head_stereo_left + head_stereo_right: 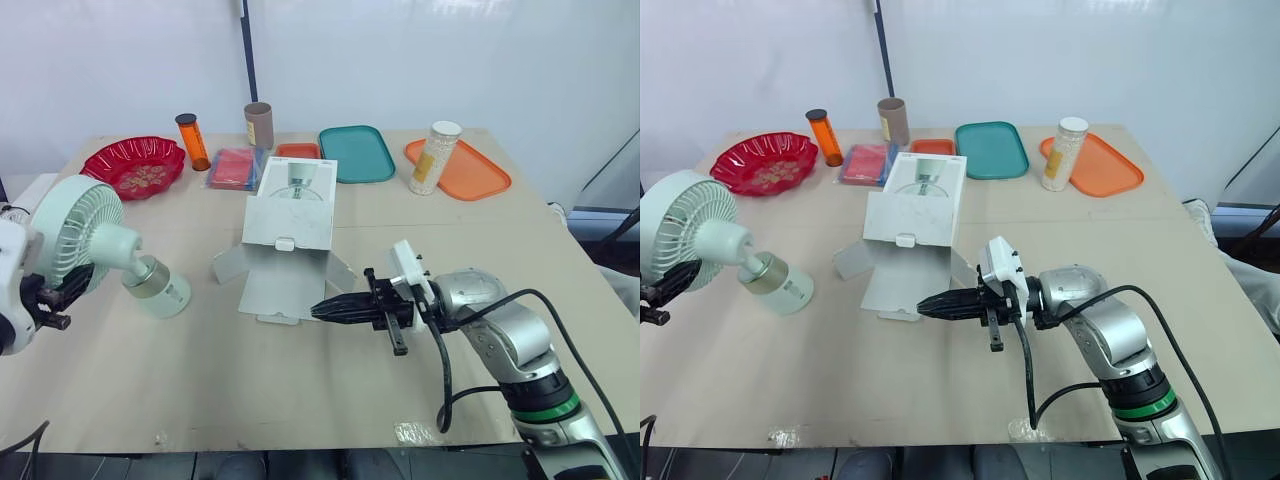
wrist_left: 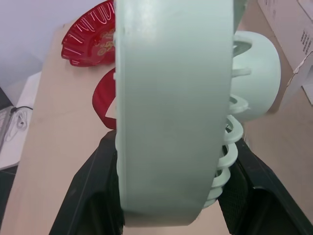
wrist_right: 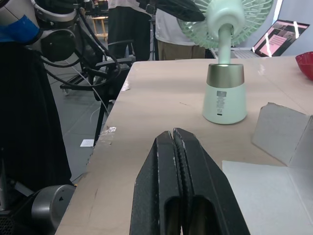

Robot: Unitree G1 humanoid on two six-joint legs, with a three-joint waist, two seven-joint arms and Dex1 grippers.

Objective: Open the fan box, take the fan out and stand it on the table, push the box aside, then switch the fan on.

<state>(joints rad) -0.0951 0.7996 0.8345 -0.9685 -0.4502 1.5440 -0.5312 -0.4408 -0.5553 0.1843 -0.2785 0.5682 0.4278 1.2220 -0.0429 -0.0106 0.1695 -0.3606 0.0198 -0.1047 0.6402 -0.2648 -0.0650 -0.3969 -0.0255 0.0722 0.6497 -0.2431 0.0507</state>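
The mint-green fan stands on its round base (image 1: 160, 291) at the left of the table, with its grille head (image 1: 78, 229) leaning toward the left edge. My left gripper (image 2: 173, 149) is shut on the rim of the fan head, one black finger (image 2: 93, 196) on each side. The white fan box (image 1: 290, 215) lies open mid-table with its near flap flat and its side flaps sticking up. My right gripper (image 1: 320, 310) is shut with nothing in it. It points left, with its tips just off the box's near flap (image 1: 270, 290). From the right wrist the fan base (image 3: 224, 95) looks upright.
Along the far edge are a red bowl (image 1: 135, 165), an orange bottle (image 1: 192, 141), a brown cylinder (image 1: 258, 125), a pink packet (image 1: 235, 168), a teal tray (image 1: 357, 153) and an orange tray (image 1: 470, 172) with a white-lidded jar (image 1: 432, 158). People stand beyond the table's left side (image 3: 171, 29).
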